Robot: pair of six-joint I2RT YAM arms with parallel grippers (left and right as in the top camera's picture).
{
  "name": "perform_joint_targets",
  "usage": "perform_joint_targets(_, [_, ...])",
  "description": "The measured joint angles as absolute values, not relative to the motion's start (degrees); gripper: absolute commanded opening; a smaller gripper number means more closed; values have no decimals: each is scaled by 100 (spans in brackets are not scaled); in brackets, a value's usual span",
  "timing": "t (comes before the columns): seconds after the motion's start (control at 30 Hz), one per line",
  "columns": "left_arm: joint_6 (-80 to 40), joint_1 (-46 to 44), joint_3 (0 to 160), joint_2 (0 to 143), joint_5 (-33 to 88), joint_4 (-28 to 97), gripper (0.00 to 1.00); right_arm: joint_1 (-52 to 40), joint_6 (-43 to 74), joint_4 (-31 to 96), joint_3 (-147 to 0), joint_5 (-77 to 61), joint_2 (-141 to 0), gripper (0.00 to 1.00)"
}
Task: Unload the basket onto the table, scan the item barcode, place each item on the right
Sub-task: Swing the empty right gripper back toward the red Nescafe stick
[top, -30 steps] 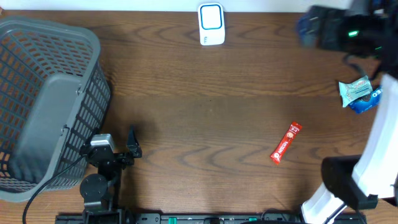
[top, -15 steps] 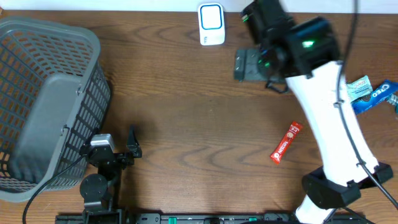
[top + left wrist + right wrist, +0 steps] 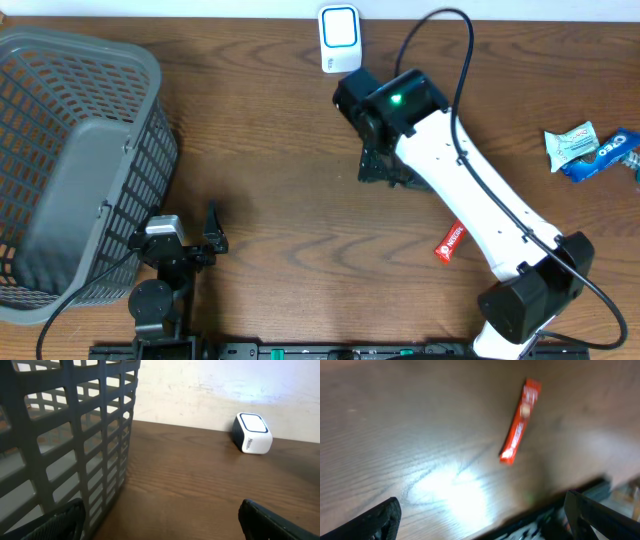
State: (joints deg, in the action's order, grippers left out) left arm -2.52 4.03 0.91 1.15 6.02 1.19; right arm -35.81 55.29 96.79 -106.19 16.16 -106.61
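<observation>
A white and blue barcode scanner (image 3: 340,38) stands at the table's far edge and shows in the left wrist view too, scanner (image 3: 252,433). A red snack stick (image 3: 451,241) lies flat right of the middle, partly under my right arm, and appears in the right wrist view as red stick (image 3: 520,420). My right gripper (image 3: 386,166) hangs open and empty over the middle of the table, between scanner and stick; right gripper (image 3: 485,527) touches nothing. My left gripper (image 3: 192,246) rests open and empty beside the basket; its left gripper (image 3: 160,530) fingers stand wide apart.
A large grey mesh basket (image 3: 80,150) fills the left side, its wall (image 3: 85,435) close to my left gripper. Two blue and white snack packets (image 3: 588,150) lie at the right edge. My white right arm (image 3: 480,220) crosses the table diagonally.
My right arm has swung from the far right corner leftward and toward the middle of the table, gripper still open. The left arm has not moved.
</observation>
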Motion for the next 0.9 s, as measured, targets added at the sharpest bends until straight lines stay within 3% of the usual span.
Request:
perform_joint_targets(0.37, [-252,403,91,115,602,117,98,-3531,7629,8976,-9094,777,-10661,99])
perform_joint_targets(0.57, [-252,403,91,115,602,117,98,-3468,7513,8512,-8648,816,-10661,99])
perform_joint_targets(0.9, [-252,403,91,115,602,117,98,-3393,7087,9317,-8541,1459,-9697,99])
